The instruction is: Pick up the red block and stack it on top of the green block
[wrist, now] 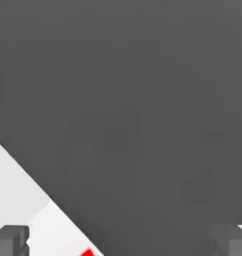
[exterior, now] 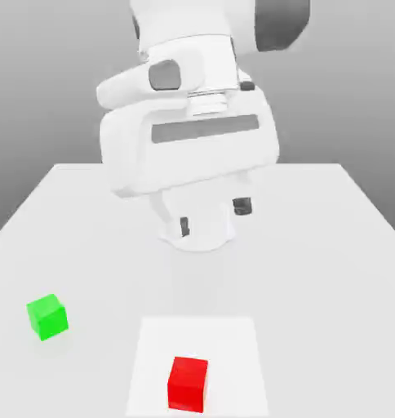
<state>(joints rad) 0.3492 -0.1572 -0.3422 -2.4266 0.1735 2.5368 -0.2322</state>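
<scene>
Plain grey backdrop all around, and a flat pale white-grey table point(exterior: 331, 245) running off toward it. Count-wise it's simple: two cubes, one arm, one gripper.

One small bright red matte cube, the red block point(exterior: 188, 383), sits close to the camera's edge of the table, on a slightly brighter white rectangular patch point(exterior: 233, 343) of the surface. One small bright green matte cube, the green block point(exterior: 47, 317), sits on the plain table off to the exterior view's left, well apart from the red one and a little further back. Both look about the same size, and nothing is touching either of them.

One white robot arm point(exterior: 193, 147) hunches over the back-middle of the table, with its two-finger gripper point(exterior: 213, 216) hanging above the surface, well apart from both cubes. Its two dark fingers point(exterior: 242, 206) stand spread wide with nothing between them. In the hand view, a sliver of the red block point(wrist: 88, 252) peeks in at the edge.
</scene>
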